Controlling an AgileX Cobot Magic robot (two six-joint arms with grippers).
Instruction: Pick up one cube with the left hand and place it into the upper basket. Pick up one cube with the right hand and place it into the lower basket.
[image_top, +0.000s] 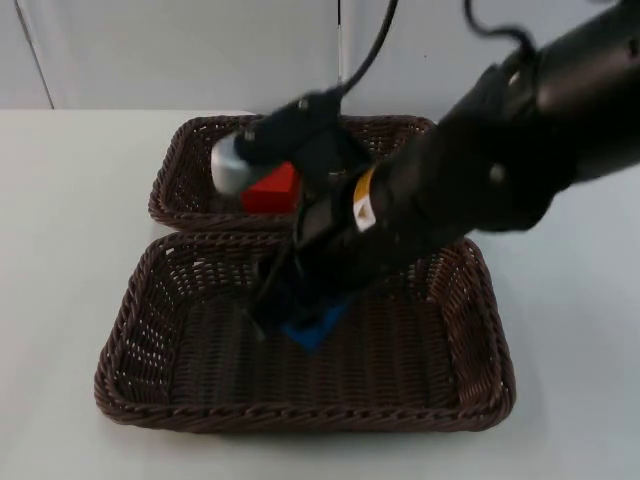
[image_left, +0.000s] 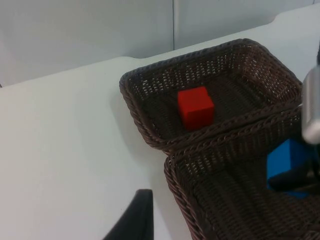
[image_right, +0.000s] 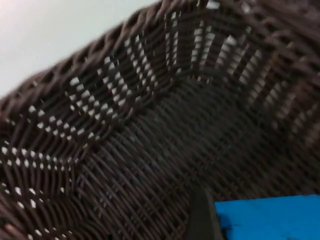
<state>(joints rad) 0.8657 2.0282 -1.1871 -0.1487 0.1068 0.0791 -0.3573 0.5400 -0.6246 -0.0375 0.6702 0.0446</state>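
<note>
A red cube lies inside the upper basket. My right gripper reaches down into the lower basket and is shut on a blue cube. The cube sits low over the basket's woven floor, near its middle. The right arm hides part of the upper basket and the blue cube's top. My left gripper waits above the white table, to the left of both baskets and apart from them.
Both dark brown wicker baskets stand edge to edge in the middle of the white table. The lower basket's wall rises close ahead of the right gripper. The grey partition wall closes the far side.
</note>
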